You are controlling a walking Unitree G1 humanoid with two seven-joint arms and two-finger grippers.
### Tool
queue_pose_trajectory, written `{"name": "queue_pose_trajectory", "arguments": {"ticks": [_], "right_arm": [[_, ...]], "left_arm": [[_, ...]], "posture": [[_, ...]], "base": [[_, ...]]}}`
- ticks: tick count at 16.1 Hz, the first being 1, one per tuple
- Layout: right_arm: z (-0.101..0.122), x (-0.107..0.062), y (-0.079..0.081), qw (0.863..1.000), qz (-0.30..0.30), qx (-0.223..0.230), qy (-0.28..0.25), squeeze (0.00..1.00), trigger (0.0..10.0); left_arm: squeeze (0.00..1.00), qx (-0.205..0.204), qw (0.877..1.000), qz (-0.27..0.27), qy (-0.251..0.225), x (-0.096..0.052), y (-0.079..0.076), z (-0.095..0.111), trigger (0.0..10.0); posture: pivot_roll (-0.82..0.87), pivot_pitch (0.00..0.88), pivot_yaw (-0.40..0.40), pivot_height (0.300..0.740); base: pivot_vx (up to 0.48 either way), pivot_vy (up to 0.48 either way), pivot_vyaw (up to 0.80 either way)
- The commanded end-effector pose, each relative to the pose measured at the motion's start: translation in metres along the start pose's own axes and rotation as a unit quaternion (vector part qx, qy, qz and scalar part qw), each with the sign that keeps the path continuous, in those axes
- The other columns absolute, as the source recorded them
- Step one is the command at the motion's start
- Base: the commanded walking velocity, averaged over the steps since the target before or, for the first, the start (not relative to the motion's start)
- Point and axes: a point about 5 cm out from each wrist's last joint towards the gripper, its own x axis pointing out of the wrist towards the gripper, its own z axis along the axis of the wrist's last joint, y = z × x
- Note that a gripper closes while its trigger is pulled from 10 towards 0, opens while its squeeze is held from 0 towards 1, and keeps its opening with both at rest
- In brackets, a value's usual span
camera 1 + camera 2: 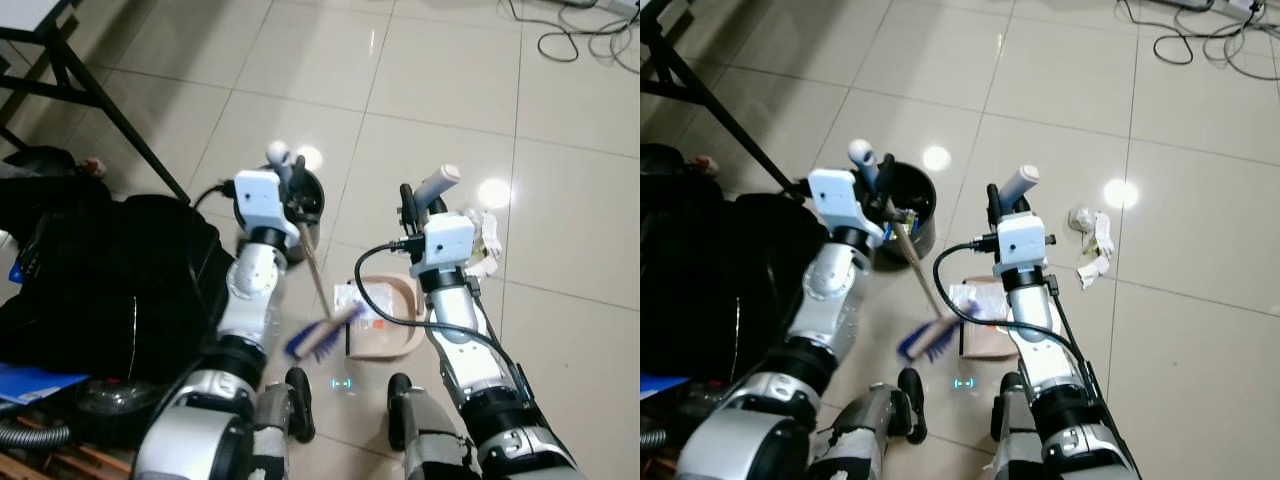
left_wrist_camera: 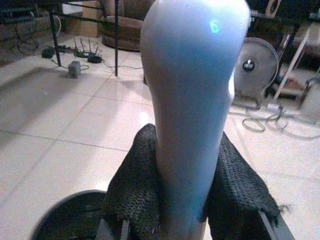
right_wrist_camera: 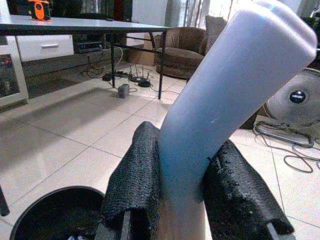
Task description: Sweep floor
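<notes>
My left gripper [image 1: 291,184] is shut on the pale top of a long-handled broom [image 2: 192,100]. Its wooden stick [image 1: 313,262] slants down to blue bristles [image 1: 312,342] on the tiles by a beige dustpan [image 1: 392,325]. A white wrapper [image 1: 356,300] lies at the pan's mouth. My right gripper [image 1: 418,205] is shut on the dustpan's grey-white handle [image 3: 225,110], which rises between the black fingers [image 3: 137,180]. Crumpled paper [image 1: 1092,240] lies on the floor just right of the right gripper. A black bin [image 1: 908,196] stands behind the left gripper.
A black bag [image 1: 100,285] is heaped at my left, beside black table legs [image 1: 85,85]. Cables [image 1: 585,30] lie at the far right. The wrist views show a table [image 3: 75,24], a fan [image 3: 296,97] and an armchair [image 3: 182,42] farther off.
</notes>
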Motion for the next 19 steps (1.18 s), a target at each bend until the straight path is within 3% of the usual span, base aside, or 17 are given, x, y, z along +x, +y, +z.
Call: {"name": "queue_pose_trajectory", "arguments": {"ticks": [1, 4, 6, 8, 10, 14, 16, 19], "right_arm": [[-0.022, -0.019, 0.011, 0.997, 0.014, 0.012, 0.07, 0.0, 10.0], [-0.022, -0.015, 0.008, 0.997, 0.012, 0.011, 0.072, 0.0, 10.0], [-0.022, -0.012, 0.005, 0.997, 0.009, 0.01, 0.074, 0.0, 10.0], [-0.024, -0.01, 0.002, 0.997, 0.002, 0.012, 0.08, 0.0, 10.0], [-0.027, -0.014, -0.004, 0.996, -0.017, 0.02, 0.087, 0.0, 10.0], [-0.032, -0.022, -0.016, 0.995, -0.034, 0.015, 0.095, 0.0, 10.0], [-0.033, -0.022, -0.024, 0.994, -0.043, 0.014, 0.096, 0.0, 10.0], [-0.026, -0.022, -0.049, 0.991, -0.108, 0.023, 0.081, 0.0, 10.0]], "left_arm": [[0.0, -0.045, 0.999, 0.006, 0.026, -0.01, -0.005, -0.014, 10.0], [0.0, -0.087, 0.994, -0.068, -0.007, -0.009, -0.03, -0.003, 10.0], [0.0, -0.09, 0.984, -0.144, -0.054, -0.012, -0.036, 0.023, 10.0], [0.0, -0.075, 0.981, -0.164, -0.073, -0.01, -0.03, 0.036, 10.0], [0.0, -0.038, 0.976, -0.186, -0.104, -0.007, -0.009, 0.062, 10.0], [0.0, 0.01, 0.972, -0.205, -0.116, -0.009, 0.021, 0.096, 10.0], [0.0, 0.031, 0.97, -0.214, -0.108, -0.009, 0.028, 0.101, 10.0], [0.0, 0.056, 0.983, -0.162, -0.065, -0.018, 0.053, 0.093, 10.0]], "posture": [[0.04, 0.346, 0.097, 0.74], [0.05, 0.325, 0.098, 0.74], [0.06, 0.297, 0.099, 0.74], [0.07, 0.307, 0.095, 0.74], [0.08, 0.267, 0.093, 0.74], [0.08, 0.227, 0.096, 0.74], [0.08, 0.204, 0.09, 0.74], [0.05, 0.157, 0.074, 0.74]], "base": [[0.0, 0.0, 0.0], [0.0, 0.0, 0.0], [0.0, 0.0, 0.0], [0.0, 0.0, 0.0], [0.0, 0.0, 0.0], [0.0, 0.0, 0.0], [0.0, 0.0, 0.0], [0.0, 0.0, 0.0]]}}
